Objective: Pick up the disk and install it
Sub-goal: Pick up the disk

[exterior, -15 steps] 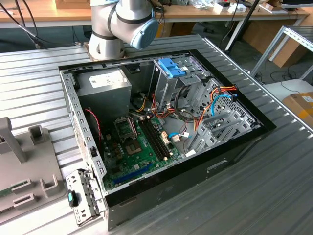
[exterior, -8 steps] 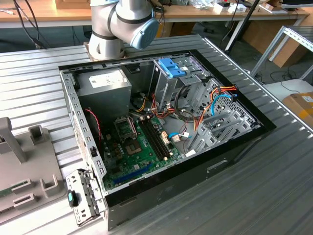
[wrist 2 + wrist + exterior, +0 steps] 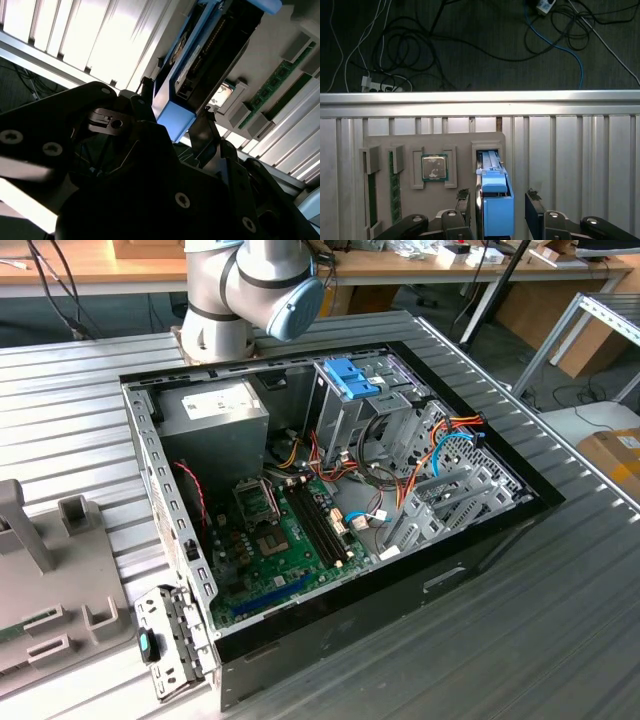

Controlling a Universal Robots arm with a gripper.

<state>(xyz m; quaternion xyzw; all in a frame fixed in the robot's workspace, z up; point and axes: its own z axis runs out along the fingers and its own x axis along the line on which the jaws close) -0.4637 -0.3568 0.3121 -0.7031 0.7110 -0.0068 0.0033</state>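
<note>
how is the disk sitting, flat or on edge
On edge: in the first wrist view the disk stands narrow side up at a slot of the grey tray, gripper fingers either side.

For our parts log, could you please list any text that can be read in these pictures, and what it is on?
No text can be read.
White label on the power-supply box: too small to read.
Label on the disk: too blurred to read.
Markings on the processor: too small to read.
</note>
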